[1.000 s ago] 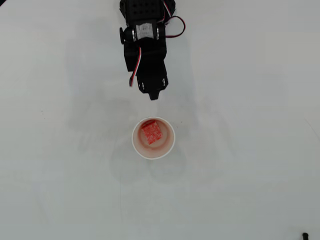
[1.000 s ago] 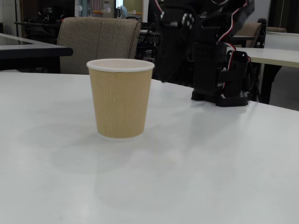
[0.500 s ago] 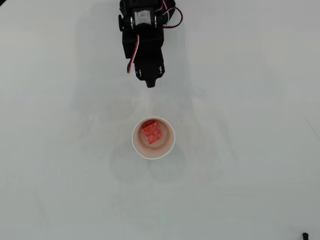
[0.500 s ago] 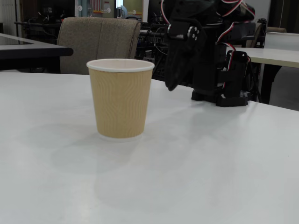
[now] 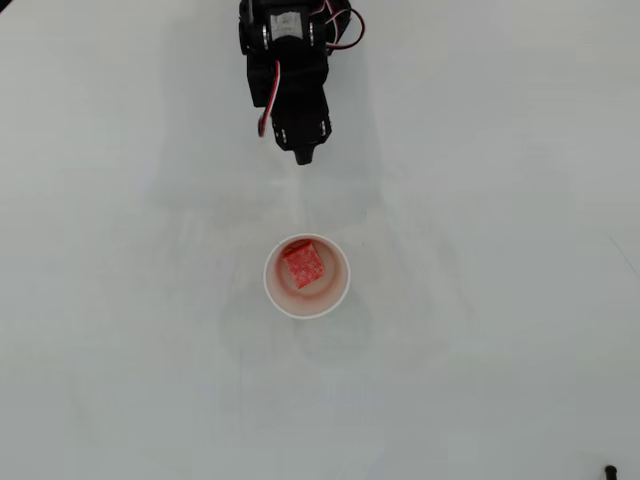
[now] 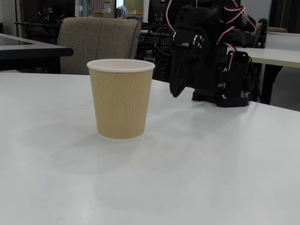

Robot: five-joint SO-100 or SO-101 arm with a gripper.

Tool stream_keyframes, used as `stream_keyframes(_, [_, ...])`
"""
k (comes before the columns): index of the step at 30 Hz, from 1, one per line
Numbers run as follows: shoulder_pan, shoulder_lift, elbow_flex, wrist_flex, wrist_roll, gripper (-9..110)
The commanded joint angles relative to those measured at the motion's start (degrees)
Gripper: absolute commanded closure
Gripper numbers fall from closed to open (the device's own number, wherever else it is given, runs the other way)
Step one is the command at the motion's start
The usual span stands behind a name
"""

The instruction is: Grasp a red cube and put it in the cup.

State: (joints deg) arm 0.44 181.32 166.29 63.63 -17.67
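The red cube point(image 5: 302, 265) lies inside the cup point(image 5: 270, 288), on its cream bottom, a little tilted. In the fixed view the cup point(image 6: 122, 103) stands upright with a tan ribbed wall and a white rim; the cube is hidden inside it. My gripper point(image 5: 305, 155) is above the table behind the cup, clear of it, with nothing in it. Its jaws look closed together into one black tip. In the fixed view the gripper point(image 6: 176, 91) hangs down to the right of the cup and behind it.
The white table point(image 5: 480, 350) spreads around the cup. The arm's base point(image 6: 225, 89) stands at the table's back. A padded chair point(image 6: 101, 42) and other desks stand beyond the table. A small black item point(image 5: 608, 470) sits at the overhead view's lower right corner.
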Motion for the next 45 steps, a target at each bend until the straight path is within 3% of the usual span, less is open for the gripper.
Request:
stream_keyframes(1, [-0.09, -0.53, 1.67, 0.35, -0.7, 101])
stream_keyframes(30, [2.29, 4.83, 6.06, 3.87, 0.09, 101])
stream_keyframes(45, [3.6, 4.83, 10.55, -15.29, 5.89, 101])
